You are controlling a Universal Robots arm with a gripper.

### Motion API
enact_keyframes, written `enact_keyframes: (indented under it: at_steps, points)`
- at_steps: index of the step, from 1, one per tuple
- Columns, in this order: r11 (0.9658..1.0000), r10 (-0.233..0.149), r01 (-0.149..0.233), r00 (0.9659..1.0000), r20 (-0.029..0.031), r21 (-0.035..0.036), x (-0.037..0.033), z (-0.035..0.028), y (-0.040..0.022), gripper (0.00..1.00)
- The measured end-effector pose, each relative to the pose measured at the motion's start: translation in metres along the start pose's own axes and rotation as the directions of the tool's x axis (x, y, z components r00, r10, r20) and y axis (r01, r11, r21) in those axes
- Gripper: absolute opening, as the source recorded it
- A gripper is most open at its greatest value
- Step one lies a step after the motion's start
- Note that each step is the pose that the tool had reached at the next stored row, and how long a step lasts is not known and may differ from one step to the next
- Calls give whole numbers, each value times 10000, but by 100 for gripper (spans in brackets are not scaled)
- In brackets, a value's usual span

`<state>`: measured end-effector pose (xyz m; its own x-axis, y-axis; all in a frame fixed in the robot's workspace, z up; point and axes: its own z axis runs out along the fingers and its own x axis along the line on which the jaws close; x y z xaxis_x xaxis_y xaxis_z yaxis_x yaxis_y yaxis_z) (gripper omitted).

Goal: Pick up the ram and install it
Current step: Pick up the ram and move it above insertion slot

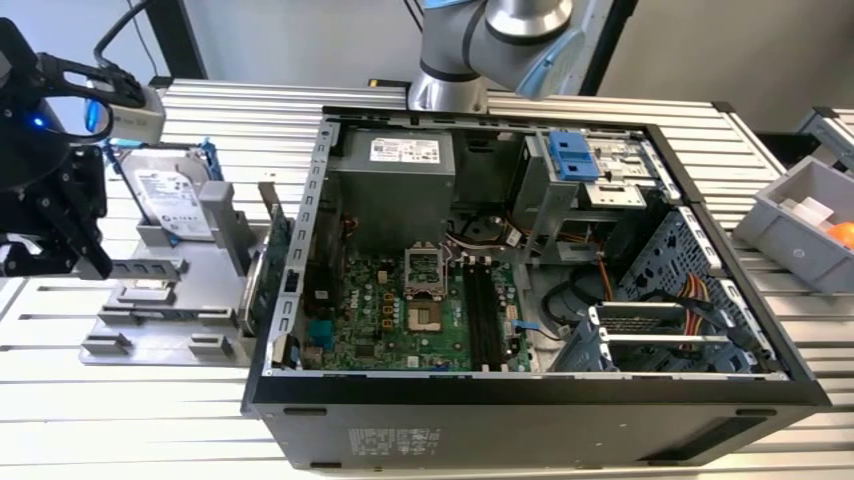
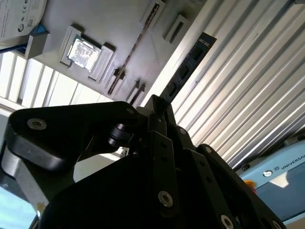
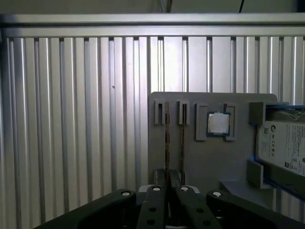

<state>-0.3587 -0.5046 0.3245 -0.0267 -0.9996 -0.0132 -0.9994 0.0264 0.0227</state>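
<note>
In the exterior view one gripper (image 1: 60,262) is seen at the exterior view's left, above one grey tray (image 1: 147,325); one hard drive (image 1: 174,200) is stood on edge on that tray; one open case (image 1: 534,420) is laid just beside the tray, with one motherboard (image 1: 374,320) inside; black slots (image 1: 483,315) are set side by side on the board, their number not clear; one grey bin (image 1: 787,225) is placed at the exterior view's right; one arm (image 1: 467,50) is seen behind the case.

In the second wrist view the gripper (image 2: 159,107) is seen closed, its fingers (image 2: 158,124) drawn nearly together on one end of one ram (image 2: 188,64); the ram is held jutting past the fingertips, dark blue, against the ribbed table (image 2: 248,95); one processor (image 2: 85,50) is seated in a pocket of the tray (image 2: 109,24); one thin strip (image 2: 136,47) is stood edge-on in a tray groove.

In the first wrist view the gripper (image 3: 167,190) is clamped on the ram (image 3: 167,143), seen edge-on as a thin line before the tray (image 3: 205,162); the strip (image 3: 183,138) is seen just beside it; the processor (image 3: 218,123) and the hard drive (image 3: 281,148) are seen further along the tray; whether the ram touches the tray cannot be told.
</note>
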Motion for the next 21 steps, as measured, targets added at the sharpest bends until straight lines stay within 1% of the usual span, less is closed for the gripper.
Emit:
enact_keyframes:
  at_steps: [21]
  points:
    - [10000,0,0,10000,1,1,-2,-189,4,0]
